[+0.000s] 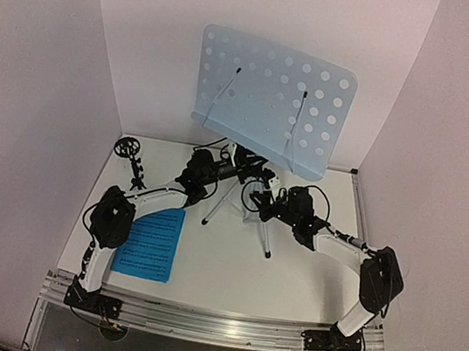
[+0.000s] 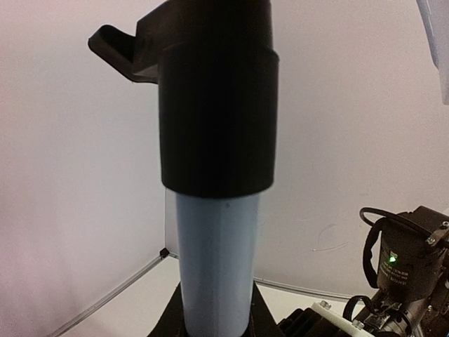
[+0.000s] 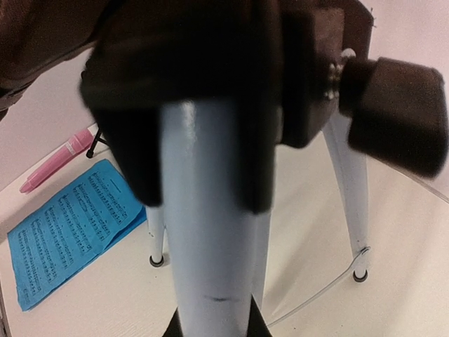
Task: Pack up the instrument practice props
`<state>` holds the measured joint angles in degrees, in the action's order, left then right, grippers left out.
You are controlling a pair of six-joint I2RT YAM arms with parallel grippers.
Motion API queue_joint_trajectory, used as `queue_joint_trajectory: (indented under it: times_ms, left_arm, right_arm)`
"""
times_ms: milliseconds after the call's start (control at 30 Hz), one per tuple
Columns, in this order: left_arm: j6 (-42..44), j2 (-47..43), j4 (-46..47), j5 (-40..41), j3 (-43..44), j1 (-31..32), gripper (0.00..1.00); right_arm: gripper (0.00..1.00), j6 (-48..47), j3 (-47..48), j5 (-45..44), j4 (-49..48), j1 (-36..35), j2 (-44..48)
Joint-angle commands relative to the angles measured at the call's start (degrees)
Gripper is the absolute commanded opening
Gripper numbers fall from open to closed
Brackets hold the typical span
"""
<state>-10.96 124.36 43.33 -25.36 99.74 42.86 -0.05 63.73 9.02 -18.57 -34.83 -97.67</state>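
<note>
The blue music sheets [image 1: 150, 241] lie flat on the worktop [image 1: 220, 270], close to me. Just past them lies the pink marker [image 3: 56, 160], by the little black mic stand [image 1: 131, 158]. My left fingers [image 1: 235, 169] and right fingers [image 1: 259, 199] both squeeze the pole of the music stand [image 1: 272, 102], which stands upright in the middle

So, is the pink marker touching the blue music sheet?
Apart. The right wrist view shows a strip of white table between the pink marker and the blue music sheet.
</note>
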Motion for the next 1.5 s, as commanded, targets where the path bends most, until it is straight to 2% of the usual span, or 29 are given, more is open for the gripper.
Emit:
queue_joint_trajectory:
  times_ms: [0, 167, 300, 467, 733, 1033, 1167, 1333, 1467]
  left_arm:
    - [4.69, -6.79, 6.77, -0.90, -0.75, 0.03, 0.26]
    - [4.18, -9.06, 10.72, 1.90, -1.61, 0.03, 0.45]
    - [1.42, -10.78, 12.27, 5.11, -2.77, 0.13, 0.52]
    - [-2.72, -9.26, 8.34, 11.07, 0.39, 0.84, 0.53]
    - [-4.32, -5.42, 0.30, 10.48, 7.18, 1.54, 0.53]
    - [-3.84, -4.32, -6.87, 9.07, 7.64, 1.69, 0.54]
    - [-1.90, -4.13, -7.22, 9.94, 6.44, 1.70, 0.55]
    - [-0.31, -4.21, -7.74, 9.87, 5.25, 1.79, 0.60]
    - [0.67, -3.72, -9.57, 8.14, 6.93, 1.85, 0.52]
  right_arm:
    - [0.00, 3.99, -0.15, -4.90, -7.60, 1.57, 3.49]
    - [0.00, 4.13, 0.17, -4.32, -8.17, 1.59, 2.71]
    - [0.00, 4.39, 0.42, -3.91, -8.50, 1.58, 2.19]
    - [0.00, 4.89, 0.73, -3.44, -9.21, 1.33, 1.14]
    - [0.00, 0.56, 1.96, -4.85, -9.14, -0.89, -0.05]
    - [0.00, 0.60, 2.31, -2.76, -9.13, -0.95, -0.80]
    - [0.00, 0.56, 2.44, -2.29, -9.18, -0.94, -0.62]
    - [0.00, 0.55, 2.53, -1.50, -9.05, -0.94, -0.68]
    - [0.00, -1.91, 2.64, -1.28, -8.63, -0.96, -0.96]
